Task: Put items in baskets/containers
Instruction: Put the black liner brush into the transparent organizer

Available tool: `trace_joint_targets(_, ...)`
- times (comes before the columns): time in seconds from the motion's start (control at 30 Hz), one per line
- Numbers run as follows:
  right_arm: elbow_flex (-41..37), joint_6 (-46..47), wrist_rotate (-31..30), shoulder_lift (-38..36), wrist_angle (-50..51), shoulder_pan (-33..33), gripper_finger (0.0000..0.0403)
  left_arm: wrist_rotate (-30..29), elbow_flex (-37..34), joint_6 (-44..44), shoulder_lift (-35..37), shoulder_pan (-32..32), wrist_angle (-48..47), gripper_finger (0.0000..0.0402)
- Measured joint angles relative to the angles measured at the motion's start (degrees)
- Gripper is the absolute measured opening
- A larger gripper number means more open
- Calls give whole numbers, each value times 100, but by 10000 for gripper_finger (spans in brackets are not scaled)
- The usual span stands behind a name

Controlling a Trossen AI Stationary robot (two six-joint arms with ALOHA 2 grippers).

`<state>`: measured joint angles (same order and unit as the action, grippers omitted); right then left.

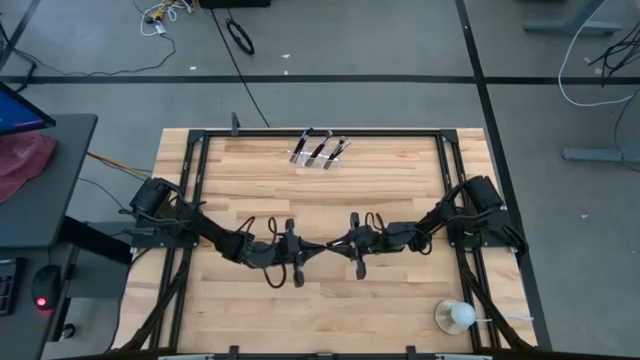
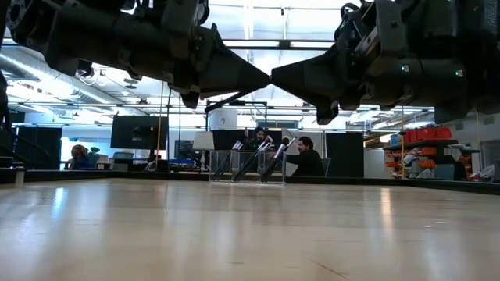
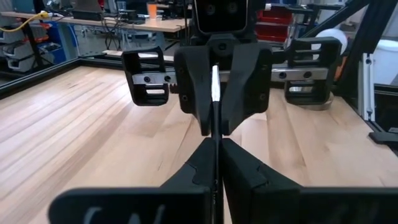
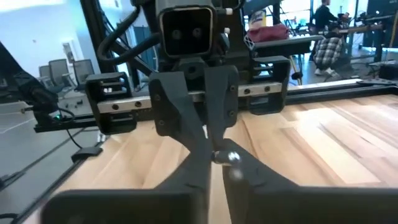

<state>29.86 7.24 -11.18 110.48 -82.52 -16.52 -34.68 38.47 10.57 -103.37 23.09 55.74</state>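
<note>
One thin makeup brush [image 3: 215, 93], with a black handle and a silver ferrule, hangs level above the middle of the table. My left gripper [image 1: 321, 246] and right gripper [image 1: 334, 243] meet tip to tip there, both shut on it. In the low view the left gripper [image 2: 262, 78] and the right gripper [image 2: 280, 78] stand well clear of the tabletop. The clear holder [image 1: 320, 153] rests on the table at the far middle, and several brushes lean upright in it [image 2: 251, 162]. My left gripper pinches the brush's black handle [image 3: 216, 163] between its two fingers. The fingers come level from the table's left and lie along the brush. The brush is clear of the table. My right gripper pinches the brush's silver ferrule end [image 4: 229, 157] between its two fingers. The fingers come level from the table's right and lie along the brush. The brush stays level between the two grippers.
A white round object on a clear base [image 1: 458, 316] stands at the near right corner. A black metal frame [image 1: 320, 132] runs around the table's edges. Bare wood [image 1: 320, 200] lies between the grippers and the holder. People sit in the room beyond the table.
</note>
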Motion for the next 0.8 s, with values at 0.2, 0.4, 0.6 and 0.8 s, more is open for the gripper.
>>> trace_joint_targets(0.2, -2, 134, 0, 0, -91, -33, 18, 1, 3, 17, 4, 0, 15, 22)
trace_joint_targets(0.4, 0, 412, -108, -249, 225, 6, 10, -88, 11, 76, 20, -4, -517, 65)
trace_joint_targets(0.6, 35, 675, -474, -1672, 2598, 293, 10, -191, 1, 730, 7, -7, -1791, 163)
trace_joint_targets(0.8, 1086, 779, -769, -3199, 6666, 1042, 10, -171, -1, 1430, 1, -4, -2447, 224)
